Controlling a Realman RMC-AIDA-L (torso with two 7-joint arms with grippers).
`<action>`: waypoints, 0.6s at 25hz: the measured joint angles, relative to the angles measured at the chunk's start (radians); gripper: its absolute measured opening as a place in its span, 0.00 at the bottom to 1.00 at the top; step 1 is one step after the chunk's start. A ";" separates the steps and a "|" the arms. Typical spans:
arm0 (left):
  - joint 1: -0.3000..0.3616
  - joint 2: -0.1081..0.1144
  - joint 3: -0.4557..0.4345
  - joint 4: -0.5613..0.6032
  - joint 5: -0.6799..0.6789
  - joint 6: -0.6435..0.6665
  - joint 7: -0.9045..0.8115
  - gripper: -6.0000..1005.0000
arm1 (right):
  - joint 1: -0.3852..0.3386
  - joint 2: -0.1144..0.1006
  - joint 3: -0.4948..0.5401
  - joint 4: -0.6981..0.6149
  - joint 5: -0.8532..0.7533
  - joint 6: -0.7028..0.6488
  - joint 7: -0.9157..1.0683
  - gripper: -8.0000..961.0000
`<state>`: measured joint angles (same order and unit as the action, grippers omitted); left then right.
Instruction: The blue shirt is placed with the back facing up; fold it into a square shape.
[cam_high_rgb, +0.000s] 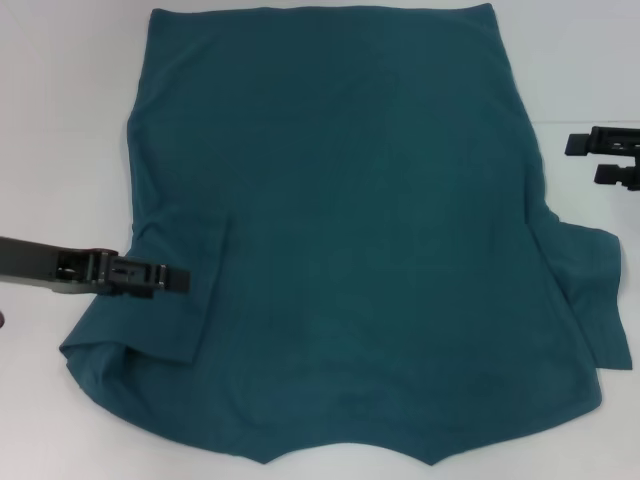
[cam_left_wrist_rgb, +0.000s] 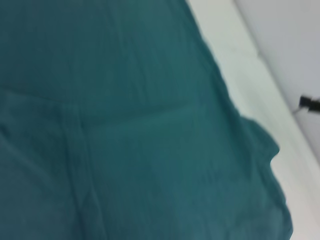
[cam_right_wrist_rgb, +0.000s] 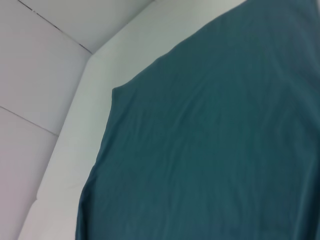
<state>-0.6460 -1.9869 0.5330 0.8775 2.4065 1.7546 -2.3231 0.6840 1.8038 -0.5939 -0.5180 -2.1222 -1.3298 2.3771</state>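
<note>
- Our left hand (cam_high_rgb: 160, 277) sits low over the folded-in left sleeve; it is not gripping cloth, but we cannot tell whether its fingers are closed.
- Our right hand (cam_high_rgb: 608, 158) waits beside the shirt's right edge, apart from it; it is open.
- The blue shirt (cam_high_rgb: 350, 240) lies flat, back up, across the white surface (cam_high_rgb: 60, 100), right sleeve still out.
- We judge it soft and limp: pinch hems or sleeve edges.

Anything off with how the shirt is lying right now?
Yes. The blue shirt lies unevenly: its sleeve on the robot's left is folded in over the body, beside the left gripper, while the other sleeve sticks out. The right gripper is off the cloth.
</note>
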 joint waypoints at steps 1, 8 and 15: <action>0.009 -0.004 -0.013 0.001 -0.007 0.000 0.010 0.79 | -0.003 0.001 0.003 -0.004 0.000 0.002 -0.009 0.92; 0.113 -0.070 -0.060 0.005 -0.157 0.050 0.250 0.79 | -0.054 -0.005 0.003 -0.084 -0.020 -0.070 -0.021 0.91; 0.155 -0.108 -0.079 -0.068 -0.200 0.040 0.374 0.79 | -0.084 -0.073 0.007 -0.093 -0.165 -0.202 0.086 0.91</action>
<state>-0.4914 -2.0949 0.4543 0.8096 2.2060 1.7943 -1.9491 0.6001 1.7308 -0.5864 -0.6115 -2.2876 -1.5313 2.4629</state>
